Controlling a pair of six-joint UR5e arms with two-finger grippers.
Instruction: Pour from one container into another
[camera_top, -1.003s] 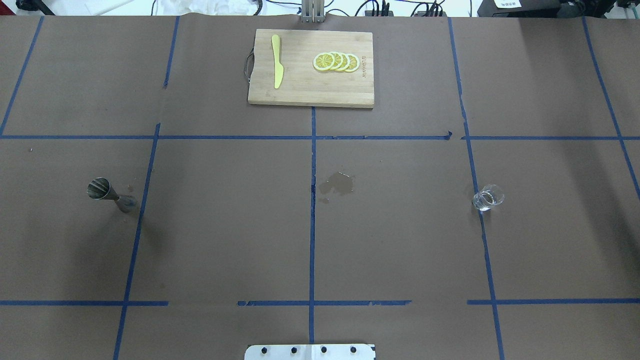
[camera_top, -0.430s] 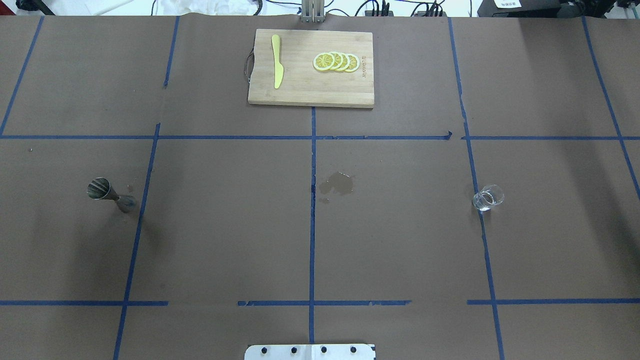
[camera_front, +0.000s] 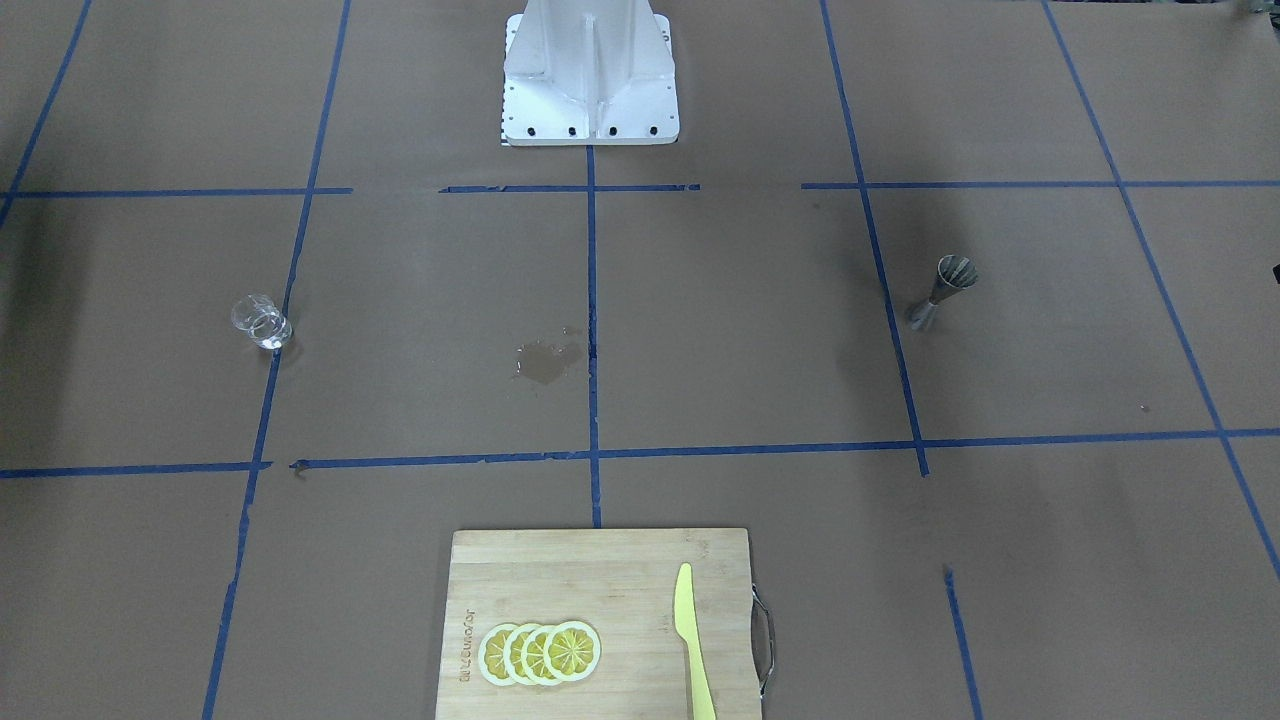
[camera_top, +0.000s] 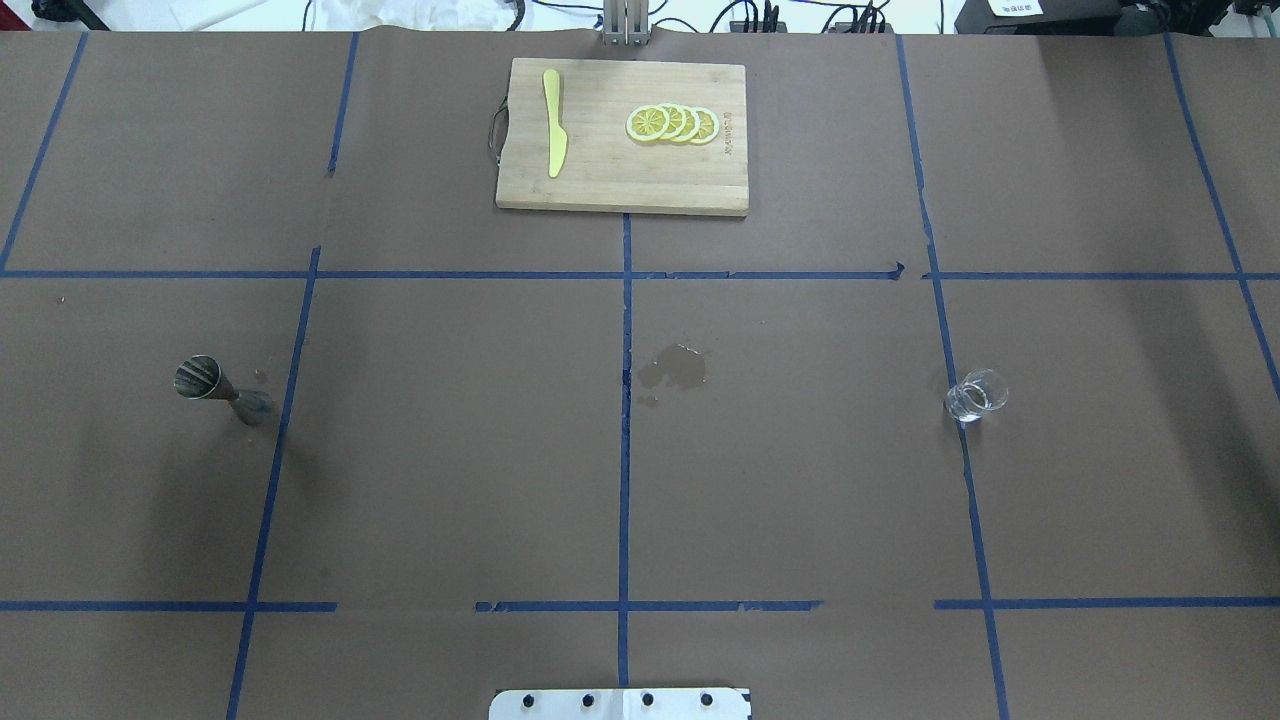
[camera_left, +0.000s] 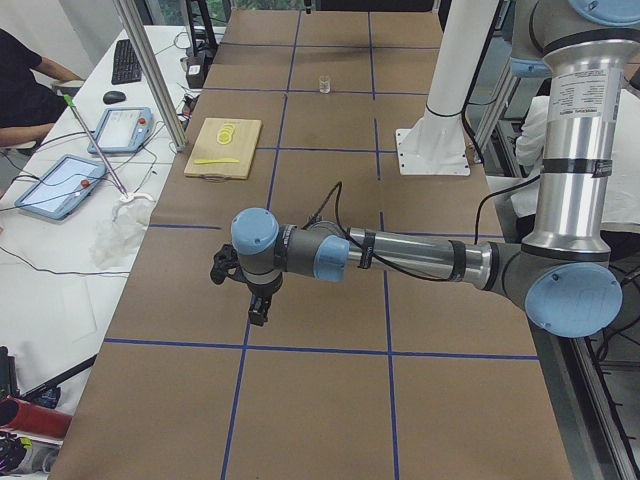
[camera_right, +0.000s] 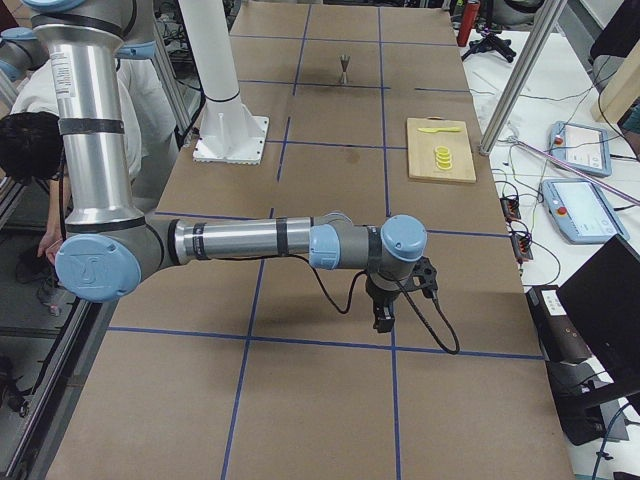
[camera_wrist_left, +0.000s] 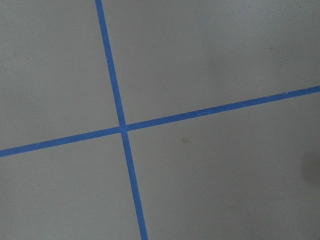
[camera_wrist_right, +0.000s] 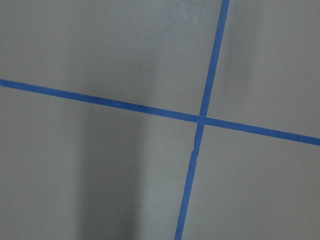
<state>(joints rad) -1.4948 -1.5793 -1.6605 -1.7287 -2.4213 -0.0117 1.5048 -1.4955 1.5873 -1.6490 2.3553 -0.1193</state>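
The small clear glass cup (camera_top: 977, 394) (camera_front: 262, 321) stands upright on the robot's right half of the table, on a blue tape line; it is tiny and far off in the exterior left view (camera_left: 324, 84). On the robot's left half stands the grey steel hourglass jigger (camera_top: 222, 390) (camera_front: 940, 292) (camera_right: 345, 68), also upright. Both arms reach out well above the table ends, far from both containers. The left gripper (camera_left: 258, 308) and right gripper (camera_right: 383, 318) show only in the side views, so I cannot tell if they are open or shut. Both wrist views hold only tape crossings.
A wooden cutting board (camera_top: 620, 135) (camera_front: 600, 620) with a yellow knife (camera_top: 553, 122) and lemon slices (camera_top: 672, 123) lies at the far middle edge. A wet stain (camera_top: 675, 367) marks the table centre. The white robot base (camera_front: 590, 70) stands at the near edge. Operators' tablets (camera_left: 65, 180) lie beside the table.
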